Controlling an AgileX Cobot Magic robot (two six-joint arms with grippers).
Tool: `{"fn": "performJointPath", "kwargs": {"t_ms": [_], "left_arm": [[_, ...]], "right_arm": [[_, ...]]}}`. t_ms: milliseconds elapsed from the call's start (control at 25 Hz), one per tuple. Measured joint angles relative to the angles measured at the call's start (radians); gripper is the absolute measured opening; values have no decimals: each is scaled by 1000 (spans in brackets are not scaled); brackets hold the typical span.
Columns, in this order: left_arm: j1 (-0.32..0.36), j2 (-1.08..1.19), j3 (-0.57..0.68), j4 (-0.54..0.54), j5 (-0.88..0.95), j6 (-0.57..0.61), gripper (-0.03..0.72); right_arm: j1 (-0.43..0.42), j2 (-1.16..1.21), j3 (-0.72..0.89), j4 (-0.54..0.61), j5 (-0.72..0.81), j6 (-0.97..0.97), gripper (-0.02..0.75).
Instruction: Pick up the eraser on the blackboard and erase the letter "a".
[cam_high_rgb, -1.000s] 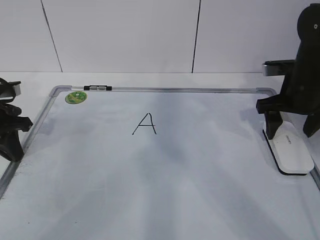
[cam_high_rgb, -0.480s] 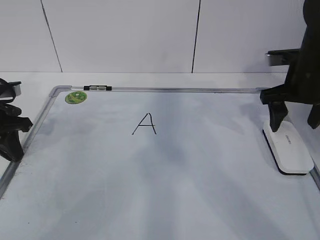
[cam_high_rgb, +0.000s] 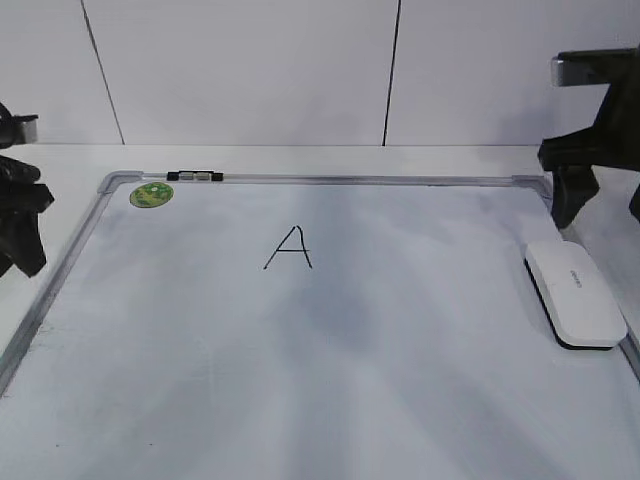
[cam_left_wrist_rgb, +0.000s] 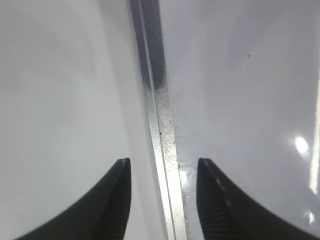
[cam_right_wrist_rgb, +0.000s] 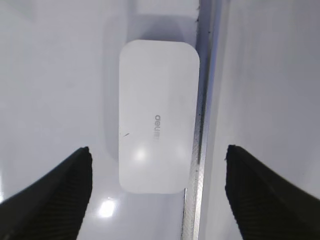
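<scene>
The white eraser (cam_high_rgb: 575, 292) lies flat on the blackboard (cam_high_rgb: 350, 350) against its right frame; it also shows in the right wrist view (cam_right_wrist_rgb: 157, 115). My right gripper (cam_high_rgb: 603, 218) is open and empty, raised above the eraser's far end, with jaws (cam_right_wrist_rgb: 157, 149) wide on both sides of it. My left gripper (cam_high_rgb: 25, 262) is open and empty, with jaws (cam_left_wrist_rgb: 162, 167) straddling the board's left frame (cam_left_wrist_rgb: 157, 115). No lowercase cursive "a" shows on the board. Only an angular capital "A" (cam_high_rgb: 290, 248) is drawn there.
A round green sticker (cam_high_rgb: 152, 194) sits in the board's far left corner. A small black-and-clear marker (cam_high_rgb: 194, 176) lies on the far frame. The board's silver right frame (cam_right_wrist_rgb: 202, 125) runs beside the eraser. A white tiled wall stands behind.
My right gripper has lifted up and back off the eraser, which stays flat on the board. My left gripper has risen a little by the left frame.
</scene>
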Motion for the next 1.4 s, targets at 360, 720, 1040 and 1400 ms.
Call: {"fn": "performJointPath", "kwargs": {"t_ms": [360,720,1040,1400], "left_arm": [[0,-192,-70,6,64,-23,329],[0,-383,-70,-32,84,-37,329],[-4,-607,59,-40,86,-53,329],[-4,-899,345,-18,90,-57,329]], "right_arm": [[0,-168,11,28,5,-30,642],[0,-391,194,26,15,-34,620],[0,-686,431,24,19,-36,601],[0,-987,659,24,24,-36,595]]}}
